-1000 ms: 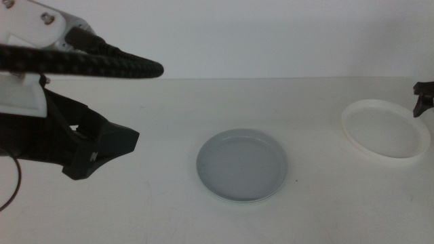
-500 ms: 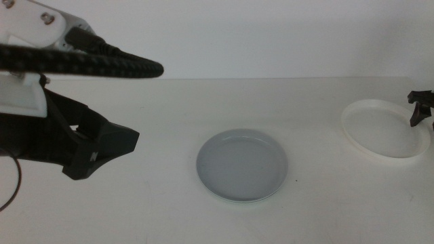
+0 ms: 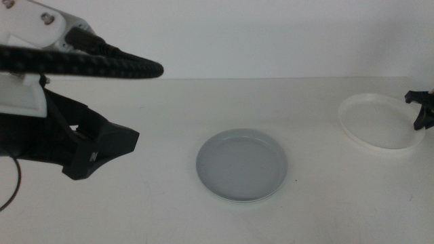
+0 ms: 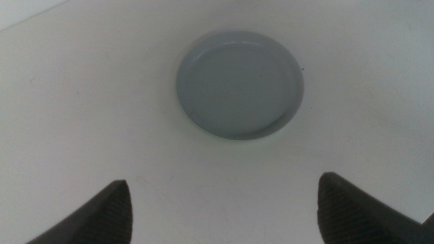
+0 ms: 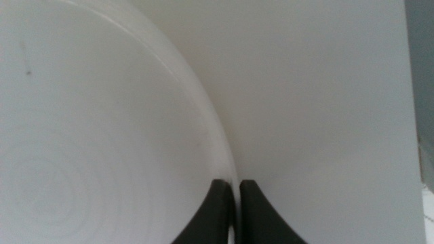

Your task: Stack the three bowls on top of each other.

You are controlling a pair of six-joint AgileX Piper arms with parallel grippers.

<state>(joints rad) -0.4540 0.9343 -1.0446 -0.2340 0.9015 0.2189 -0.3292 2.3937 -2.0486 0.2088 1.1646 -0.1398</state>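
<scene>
The right end effector [image 5: 233,203] has its two dark jaws pinched on the rim of the white bowl [image 5: 102,135]: in the right wrist view one jaw sits inside the rim and the other outside it, with only the thin wall of the rim between them. In the middle view this end effector [image 3: 422,112] shows only as a small dark shape at the picture's right edge, touching the far-right side of the white bowl [image 3: 374,122]. From there the bowl spreads inward, towards the centre of the bench [image 3: 163,203]. Whether its base rests flat on the surface or is tipped up cannot be told.

The left end effector [image 4: 224,210] has its jaws spread wide apart and grips nothing. It hangs above the left part of the bench, where the middle view shows it as a large dark body [image 3: 95,146] below a corrugated black cable [image 3: 88,66]. The grey-blue bowl [image 4: 239,85] lies ahead of it, upright and flat on the bench, apart from both jaws. In the middle view the grey-blue bowl [image 3: 242,165] sits near the centre of the bench, between the two end effectors and well apart from the white bowl.
</scene>
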